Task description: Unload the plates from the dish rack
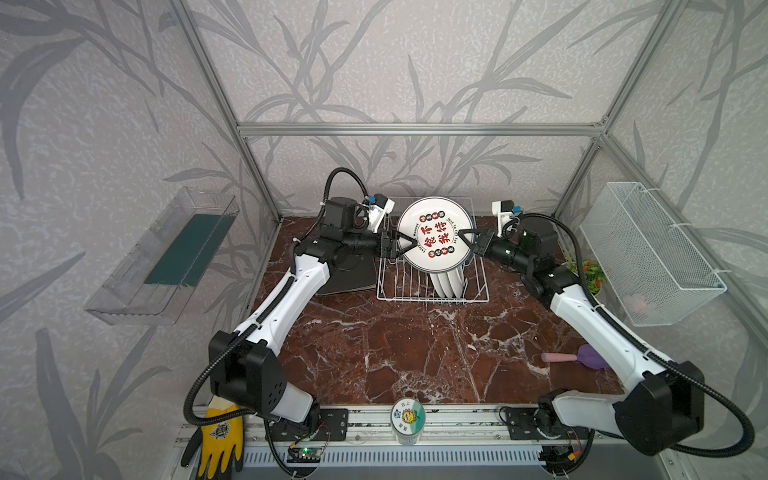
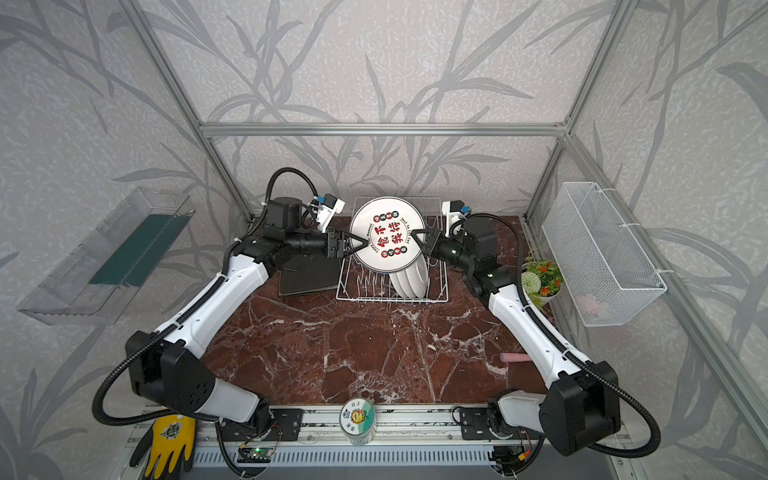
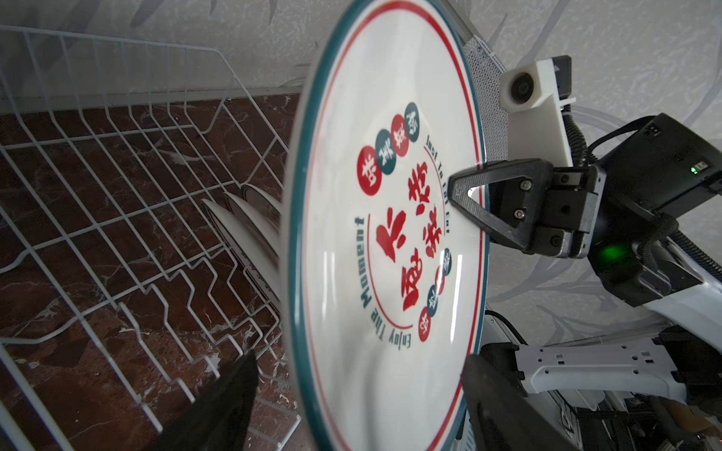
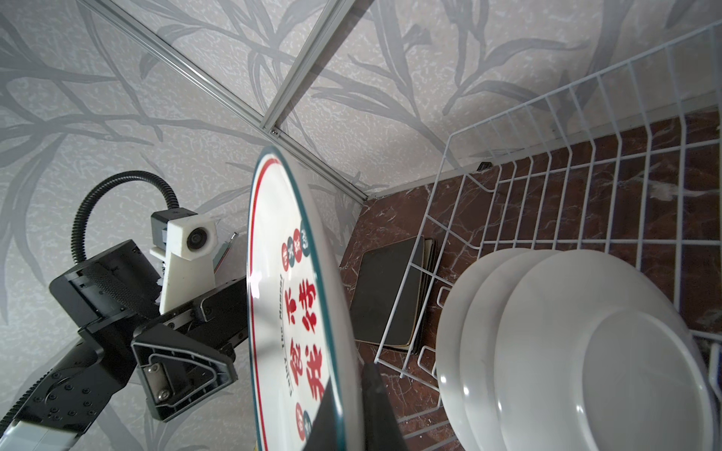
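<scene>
Overlapping the racked plates (image 1: 448, 283), the lettered plate (image 1: 434, 239) hides their upper parts.

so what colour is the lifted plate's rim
Dark teal on the plate, thin red ring just inside; clearest in the left wrist view.

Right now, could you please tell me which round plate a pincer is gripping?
The plate with red Chinese characters, clamped at its rim by the right pincer; the other round plates stand in the dish rack, showing plain white backs.
</scene>
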